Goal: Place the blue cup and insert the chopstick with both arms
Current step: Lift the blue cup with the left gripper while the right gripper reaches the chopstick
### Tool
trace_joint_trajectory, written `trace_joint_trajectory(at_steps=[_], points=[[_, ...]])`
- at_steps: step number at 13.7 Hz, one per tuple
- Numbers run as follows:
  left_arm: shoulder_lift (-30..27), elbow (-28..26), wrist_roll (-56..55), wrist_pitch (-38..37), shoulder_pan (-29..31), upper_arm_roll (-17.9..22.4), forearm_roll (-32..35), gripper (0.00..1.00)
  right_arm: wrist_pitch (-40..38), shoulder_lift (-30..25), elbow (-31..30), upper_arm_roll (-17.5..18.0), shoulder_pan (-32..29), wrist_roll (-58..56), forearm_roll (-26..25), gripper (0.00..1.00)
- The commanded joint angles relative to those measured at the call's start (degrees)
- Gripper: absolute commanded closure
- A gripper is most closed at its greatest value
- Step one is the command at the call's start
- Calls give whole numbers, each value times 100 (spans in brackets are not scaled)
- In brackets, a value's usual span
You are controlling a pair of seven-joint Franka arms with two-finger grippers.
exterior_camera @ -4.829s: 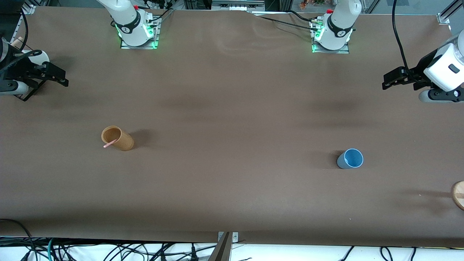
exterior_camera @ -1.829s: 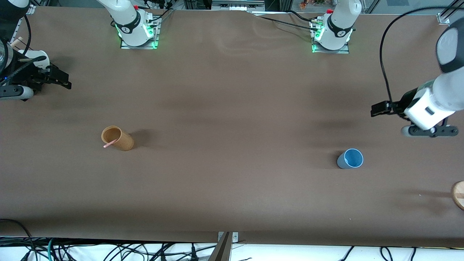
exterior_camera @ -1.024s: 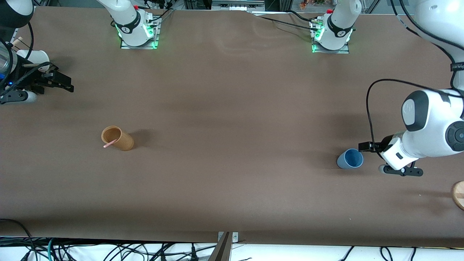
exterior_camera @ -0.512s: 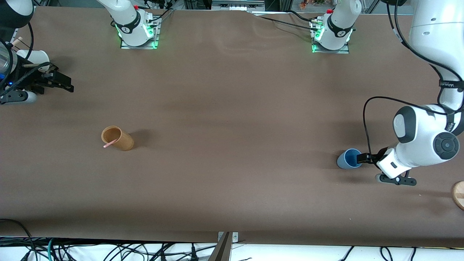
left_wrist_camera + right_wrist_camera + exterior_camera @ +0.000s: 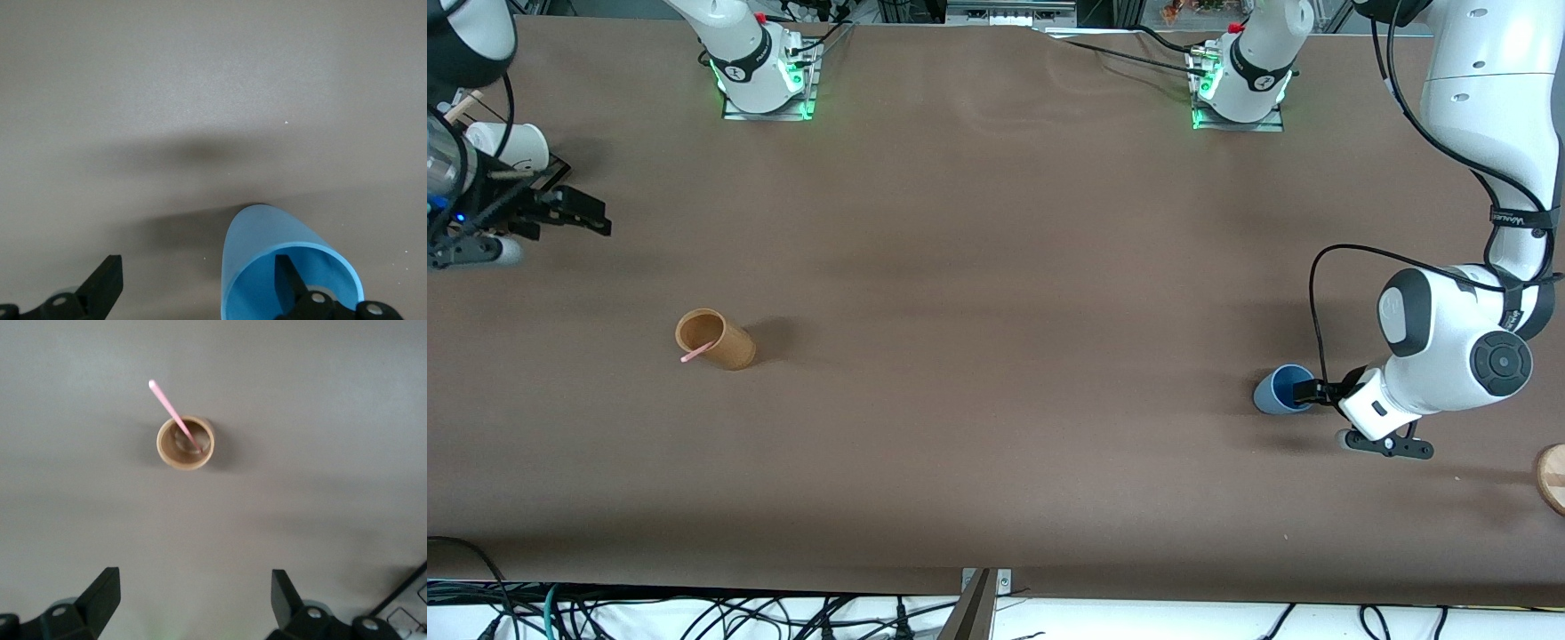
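The blue cup [image 5: 1282, 389] stands upright on the table toward the left arm's end. My left gripper [image 5: 1309, 392] is open at its rim. In the left wrist view one finger [image 5: 288, 279] is inside the blue cup [image 5: 267, 240] and the other finger [image 5: 103, 283] is outside, well apart from it; the gripper [image 5: 197, 283] holds nothing. The pink chopstick [image 5: 696, 353] leans in a tan cup [image 5: 713, 339] toward the right arm's end. My right gripper [image 5: 598, 216] is open and empty in the air near that table end. The right wrist view [image 5: 193, 600] shows the tan cup [image 5: 185, 443] and chopstick [image 5: 171, 408] ahead.
A white cup [image 5: 511, 142] stands at the table edge by the right arm's hand. A wooden disc [image 5: 1552, 478] lies at the edge at the left arm's end. The arm bases [image 5: 760, 76] stand along the top of the front view.
The left arm has swung from the table's end down to the blue cup, and one finger now sits inside its rim. The right gripper has drifted slightly.
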Motion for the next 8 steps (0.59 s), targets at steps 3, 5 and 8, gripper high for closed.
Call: trace_joint_trajectory(at_steps=[3, 5, 8], points=[[-133, -468, 133, 412, -121, 101, 107, 15, 1058, 623, -74, 55, 425, -38, -59, 0], [-177, -557, 133, 431, -130, 102, 107, 61, 1788, 914, -206, 64, 565, -29, -59, 0], [-186, -584, 99, 361, -130, 102, 98, 100, 3402, 1126, -898, 64, 593, -256, -59, 0]])
